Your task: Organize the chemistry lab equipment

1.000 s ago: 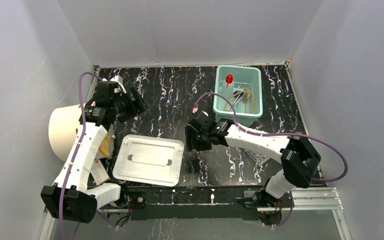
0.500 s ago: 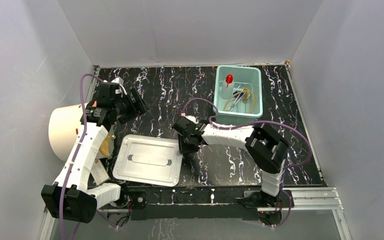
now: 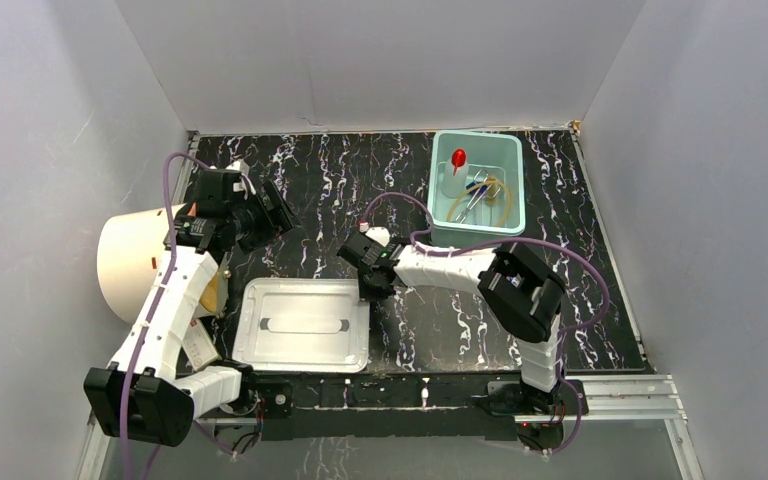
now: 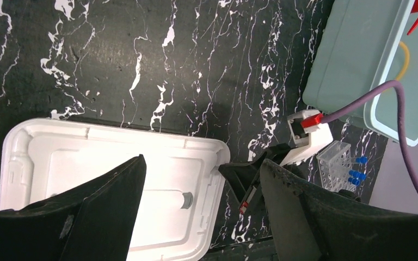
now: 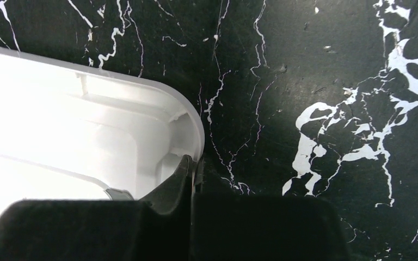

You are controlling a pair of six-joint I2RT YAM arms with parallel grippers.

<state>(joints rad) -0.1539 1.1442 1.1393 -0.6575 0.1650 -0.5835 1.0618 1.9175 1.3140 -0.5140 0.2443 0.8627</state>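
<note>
My right gripper (image 5: pixel 194 166), open a second ago, now clamps the right rim of the white lid (image 3: pixel 300 325) at six o'clock, left gripper (image 4: pixel 201 168) gaping idle, so covering the teal bin (image 3: pixel 432 180) at one o'clock, squeeze bottle (image 3: pixel 453 178) inside, looks next.

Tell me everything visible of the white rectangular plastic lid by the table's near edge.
The white rectangular plastic lid lies flat on the black marbled tabletop, at its near edge between the arms. It has rounded corners, a raised rim, a stepped inner panel and a long slot across the middle, and it looks glossy and rigid. The right gripper is shut on the rim beside its far right corner.
</note>
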